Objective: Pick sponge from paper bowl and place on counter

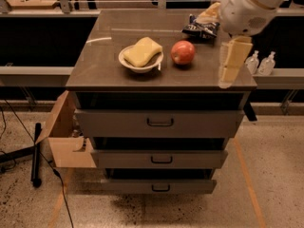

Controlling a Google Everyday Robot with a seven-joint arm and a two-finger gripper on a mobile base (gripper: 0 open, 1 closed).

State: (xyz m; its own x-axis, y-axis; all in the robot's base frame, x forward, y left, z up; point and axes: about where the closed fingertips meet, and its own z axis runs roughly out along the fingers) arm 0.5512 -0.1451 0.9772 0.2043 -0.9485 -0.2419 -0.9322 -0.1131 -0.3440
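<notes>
Hanging over the near right part of the counter (104,65), the gripper (228,77) is pointing downward from a bulky white arm (249,6) that is reaching in from the upper right. Its yellowish end is hovering by the counter's right edge, to the right of a red apple (183,52). Whether it is parted or closed is not showing from this angle.

The sponge (142,51) is lying in the paper bowl (140,68), filling most of it and rising above the rim. It is lying at a slant, with one end pointing to the far right and the other to the near left. The paper bowl is sitting on the counter a little left of centre, well apart from the gripper. The apple is standing just beside the bowl on its right, with a narrow strip of bare counter showing between them.

A dark crinkled snack bag (200,28) is lying farther back on the right, partly covered by the arm. Below the counter, three drawers (160,122) with black handles are facing the camera, stacked one under another. An open cardboard box (66,141) is leaning against the cabinet's left side on the speckled floor, and a black pole (36,156) is lying near it. Two small clear bottles (260,63) are standing on a ledge at the right, behind the gripper.
</notes>
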